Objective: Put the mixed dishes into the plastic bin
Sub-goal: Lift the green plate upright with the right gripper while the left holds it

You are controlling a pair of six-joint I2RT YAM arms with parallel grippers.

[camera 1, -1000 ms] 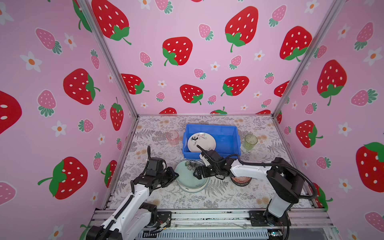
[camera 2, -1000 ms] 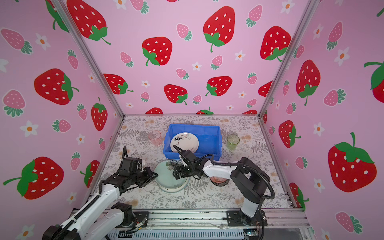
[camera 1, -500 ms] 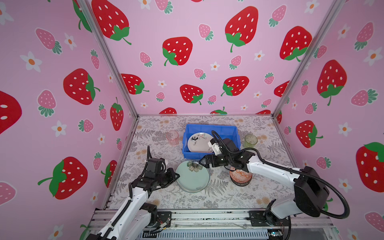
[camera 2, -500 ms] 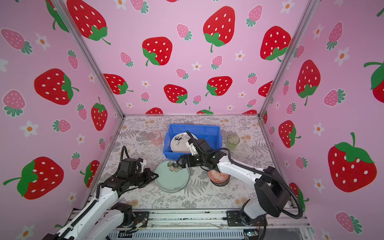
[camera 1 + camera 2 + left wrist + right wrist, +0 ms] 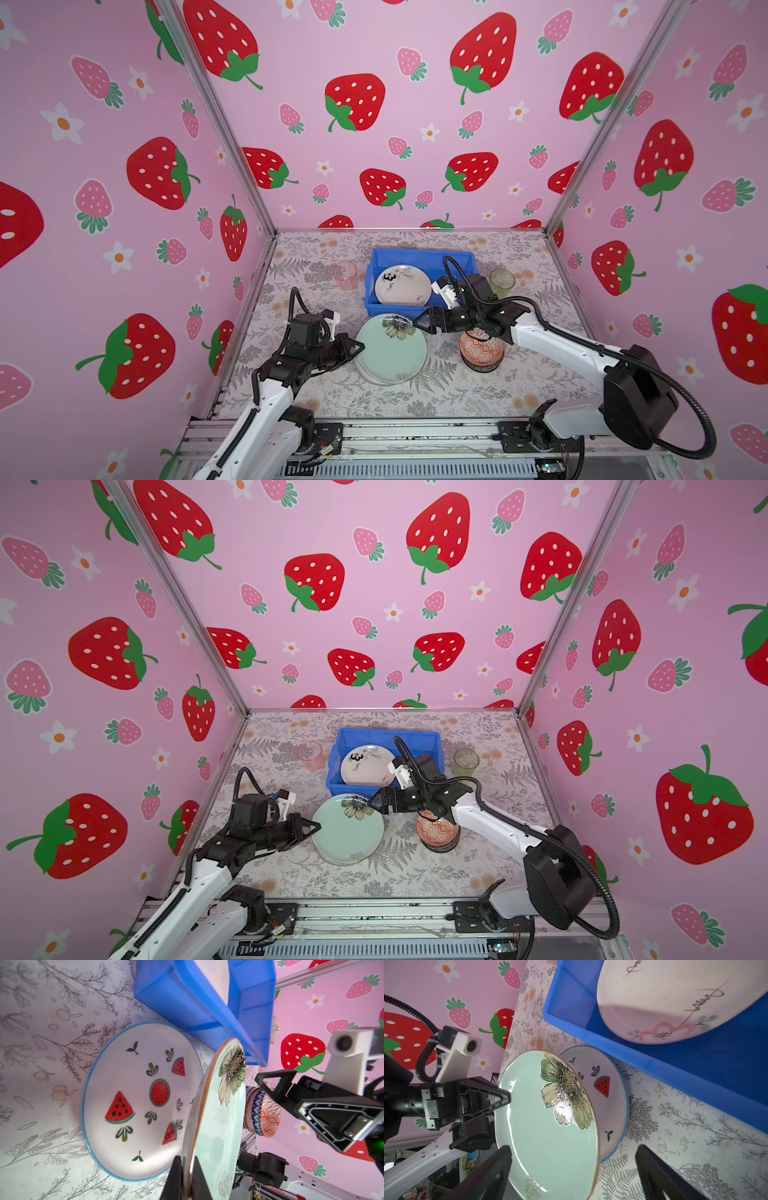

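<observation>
Found the left gripper [image 5: 360,345] pinching the left-hand rim of the mint-green plate [image 5: 392,351], with that plate tilted up over the watermelon plate [image 5: 135,1101], which lies flat on the worktop [image 5: 461,395]. Noted the right gripper [image 5: 417,323] spread wide and empty, just beside the flowered edge of the mint-green plate and not gripping it. Located the blue bin [image 5: 419,254] directly behind both plates, with one white plate [image 5: 402,285] bearing black marks inside it. Recorded a stack of bowls [image 5: 482,351] on the worktop beneath the right arm — orange-red uppermost, blue-white under it. Logged a pink tumbler [image 5: 345,276] left of the blue bin and a green tumbler [image 5: 501,281] right of it — both upright, both outside.
</observation>
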